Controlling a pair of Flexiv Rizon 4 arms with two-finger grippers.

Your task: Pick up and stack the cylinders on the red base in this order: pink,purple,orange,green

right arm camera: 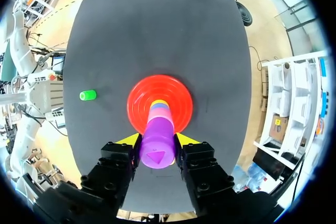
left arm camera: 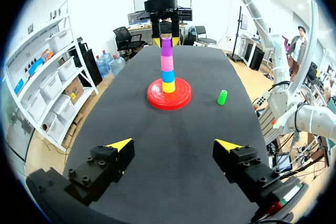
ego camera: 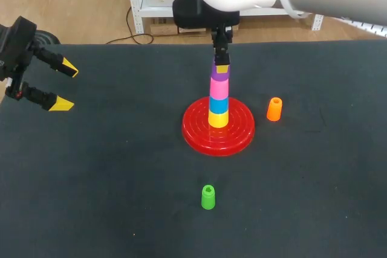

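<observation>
Squarely either side of the purple cylinder, right fingers tight against it; left fingers wide apart.

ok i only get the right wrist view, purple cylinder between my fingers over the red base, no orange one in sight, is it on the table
observer: Yes. The orange cylinder stands upright on the table, to the right of the red base in the head view, not touching it.
operator: and what's under the purple, i see only tops
observer: From the side, the purple cylinder sits on a pink cylinder, then a blue cylinder, then a yellow cylinder on the base.
operator: left arm in my way?
observer: No. The left gripper is open and empty near the table's left edge.
</observation>
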